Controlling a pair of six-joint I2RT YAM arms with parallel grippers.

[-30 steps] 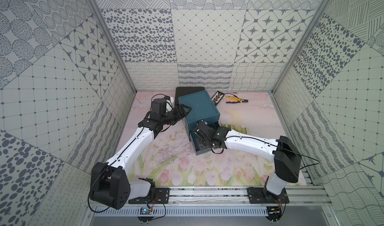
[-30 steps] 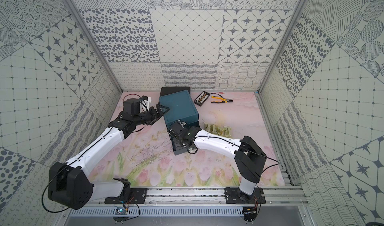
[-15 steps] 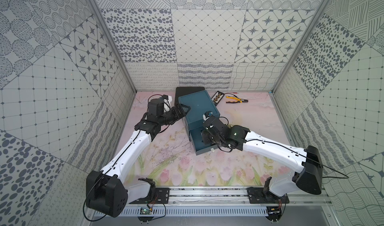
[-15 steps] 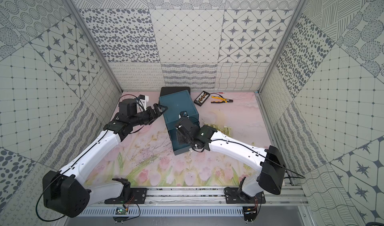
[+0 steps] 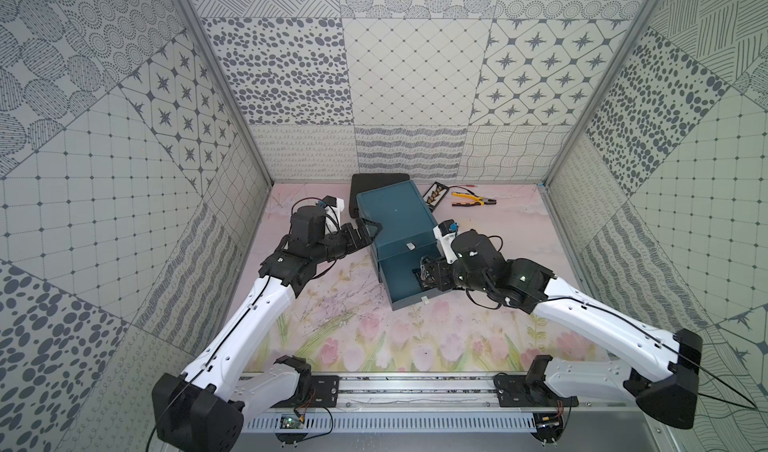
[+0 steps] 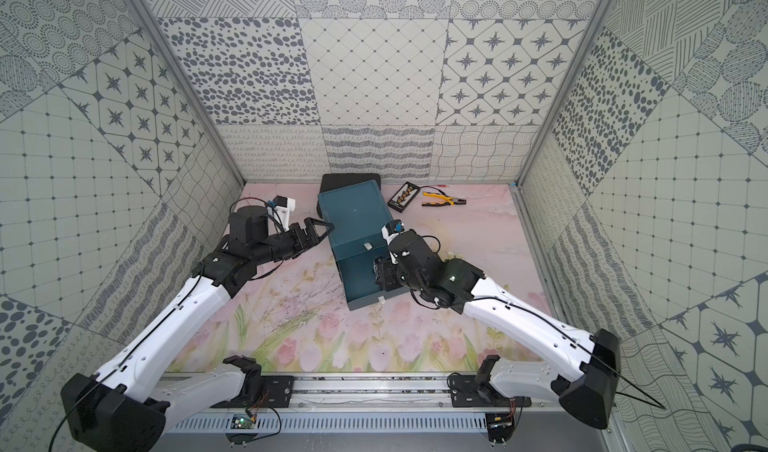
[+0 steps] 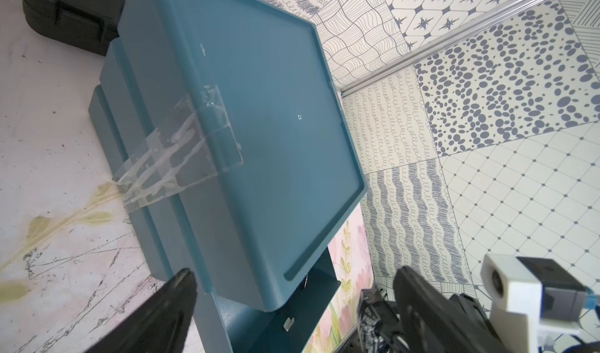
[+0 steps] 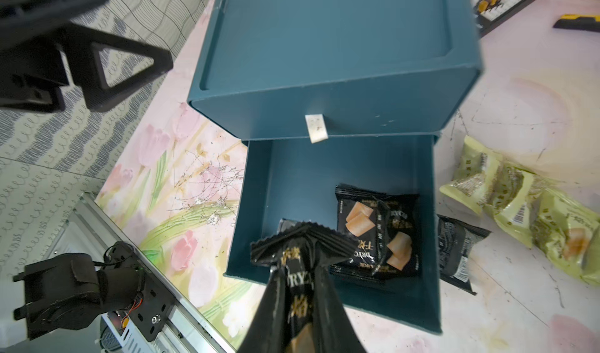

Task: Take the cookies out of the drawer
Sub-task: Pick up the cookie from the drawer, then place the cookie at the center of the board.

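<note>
The cookies are small flat packets. My right gripper (image 8: 298,280) is shut on a black packet (image 8: 300,247), held just above the open teal drawer (image 8: 256,205). More black packets lie on the drawer floor. Beside the drawer on the table lie another black packet (image 8: 454,250) and several green ones (image 8: 519,205). In both top views the right gripper (image 5: 426,273) (image 6: 380,273) hangs over the drawer's right side (image 5: 399,279). My left gripper (image 7: 292,289) (image 5: 370,231) stands open at the front left corner of the teal cabinet (image 7: 259,124).
A black case (image 5: 376,179) sits behind the cabinet. A slim black tray (image 5: 436,190) and yellow-handled pliers (image 5: 473,199) lie at the back right. Clear tape (image 7: 181,150) runs from the cabinet's top down its side. The arms' rail (image 5: 415,381) spans the front edge.
My right arm has drawn back, its elbow swinging right, and the wrist has risen from deep in the drawer. The left arm has barely shifted by the cabinet.
</note>
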